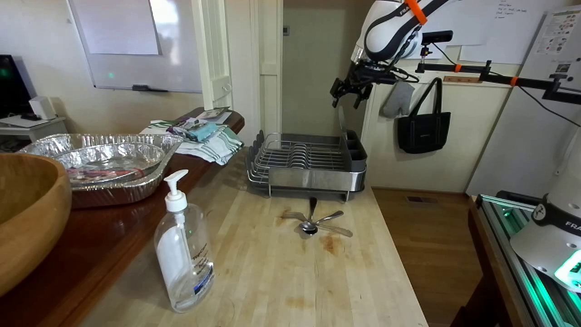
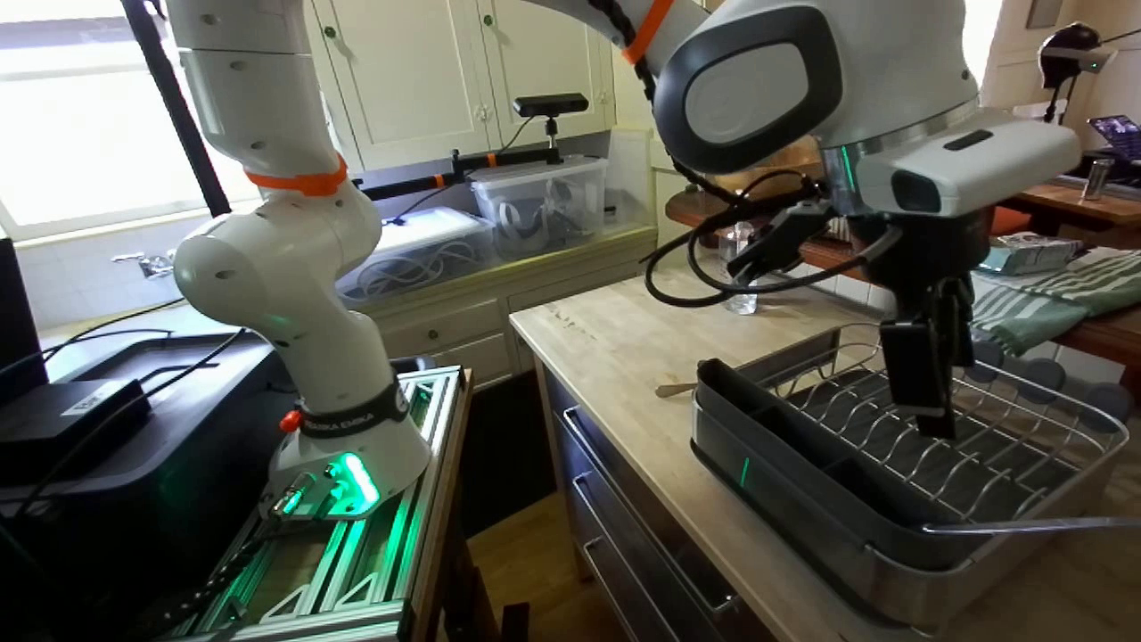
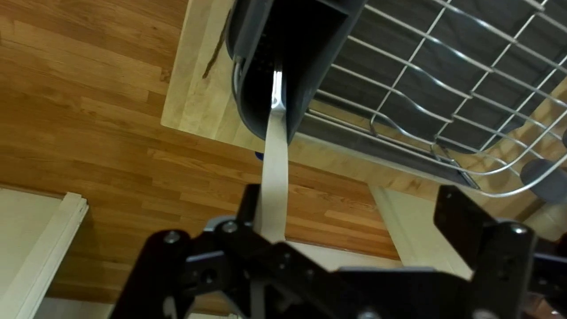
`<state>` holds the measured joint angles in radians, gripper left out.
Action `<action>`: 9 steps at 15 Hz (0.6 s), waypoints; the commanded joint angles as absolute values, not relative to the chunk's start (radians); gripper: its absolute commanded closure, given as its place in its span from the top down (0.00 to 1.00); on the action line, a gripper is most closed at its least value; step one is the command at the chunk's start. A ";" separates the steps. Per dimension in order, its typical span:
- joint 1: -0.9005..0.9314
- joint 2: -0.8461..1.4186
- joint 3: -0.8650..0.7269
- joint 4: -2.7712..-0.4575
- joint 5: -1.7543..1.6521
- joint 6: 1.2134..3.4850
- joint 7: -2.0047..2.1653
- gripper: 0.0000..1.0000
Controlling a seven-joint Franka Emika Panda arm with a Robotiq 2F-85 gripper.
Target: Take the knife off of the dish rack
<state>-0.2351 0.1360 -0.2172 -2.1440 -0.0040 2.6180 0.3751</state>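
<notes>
In the wrist view, a knife (image 3: 275,177) sticks out of the grey holder (image 3: 321,62) of the dish rack (image 3: 390,48), upper centre, its long axis running down the frame, smooth pale blade toward the bottom. The fingers (image 3: 460,226), spread wide, grip nothing.

Dish rack (image 1: 313,180): on the bench (image 1: 263,281), centre of an exterior view
Knife (image 1: 342,120): in the rack's right end, below my hand (image 1: 345,105)
Spoon (image 1: 308,228): before the rack
Pump bottle (image 1: 185,259): lower left

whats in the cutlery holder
The knife stands in one end of the cutlery holder, blade out. Its lower end is lost in shadow, and the holder's floor can't be made out.
</notes>
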 commanded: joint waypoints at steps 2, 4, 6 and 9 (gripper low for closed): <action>-0.230 0.214 -0.266 -2.090 -0.014 2.648 0.408 1.00; -0.228 0.229 -0.282 -2.080 -0.017 2.647 0.411 1.00; -0.226 0.241 -0.297 -2.075 -0.025 2.652 0.414 1.00; -0.231 0.268 -0.306 -2.064 -0.013 2.672 0.400 1.00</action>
<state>-0.2351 0.2232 -0.2901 -2.0885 -0.0092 2.6342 0.3867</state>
